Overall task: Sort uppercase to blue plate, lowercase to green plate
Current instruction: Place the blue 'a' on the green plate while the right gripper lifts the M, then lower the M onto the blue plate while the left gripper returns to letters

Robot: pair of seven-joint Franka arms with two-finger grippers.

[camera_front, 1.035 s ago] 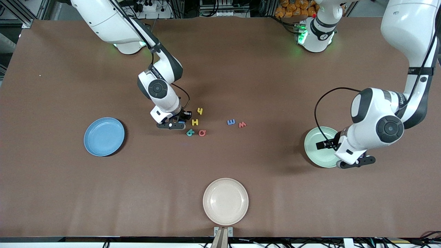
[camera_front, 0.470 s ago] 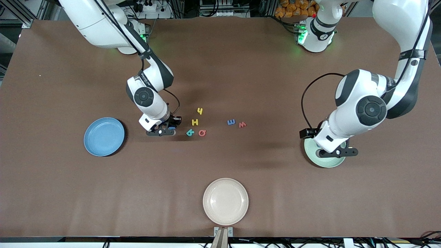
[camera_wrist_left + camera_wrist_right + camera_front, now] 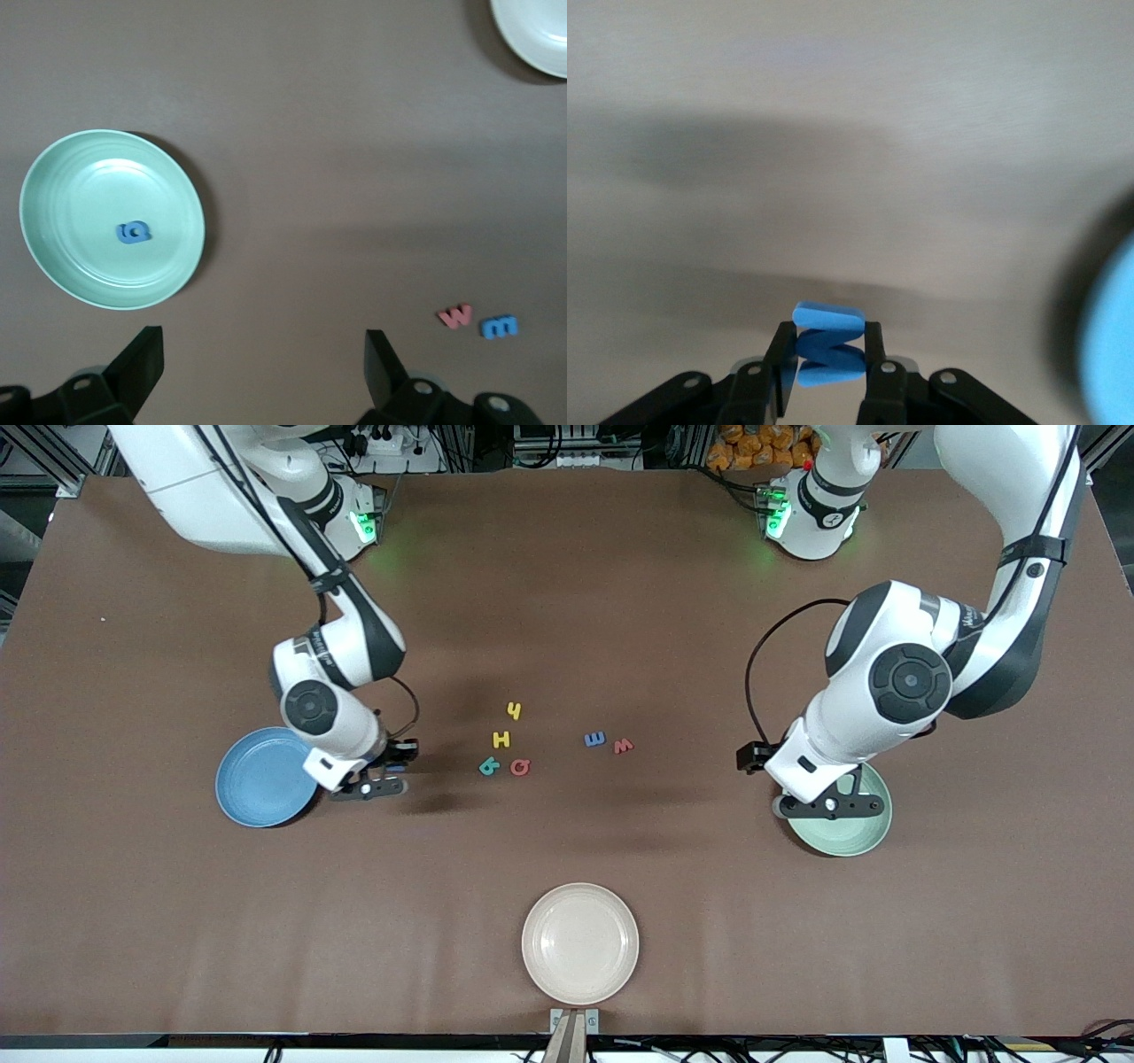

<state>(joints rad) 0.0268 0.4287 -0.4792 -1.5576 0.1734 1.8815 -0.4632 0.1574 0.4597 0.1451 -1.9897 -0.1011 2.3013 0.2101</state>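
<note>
**Blue capital M in the air beside the blue plate, one small letter on the green**

Nearest the front camera, a round cream shallow plate [image 3: 580, 943] lies on the matte brown counter [image 3: 567, 868].

Farther up, toward the left arm's end, sits the round pale mint-green shallow plate [image 3: 850, 828], its inside faintly ringed. The left gripper [image 3: 828, 806] hangs over its rim. The left wrist view shows what the front view hides under the arm — a small blue foam letter g [image 3: 134, 232] lying in the middle of the plate — and the jaws spread wide, holding nothing.

Toward the right arm's end lies the round sky-blue shallow plate [image 3: 261, 779]. The right gripper [image 3: 370, 786] is over the bare counter just beside the plate's rim. In the right wrist view its jaws pinch a thick blue foam capital M [image 3: 827, 343] by its top and bottom edges, with the plate a blurred blue edge; in the front view the letter is barely visible.

Between the plates the loose foam letters lie flat on the counter: a teal small b [image 3: 489, 765] just beside a red capital Q [image 3: 520, 766], a yellow capital H [image 3: 501, 739] a little farther, then a yellow small h [image 3: 514, 710] farthest. Toward the left arm's end, well apart from these, a blue small m [image 3: 594, 739] and a red small w [image 3: 624, 746] lie side by side.
</note>
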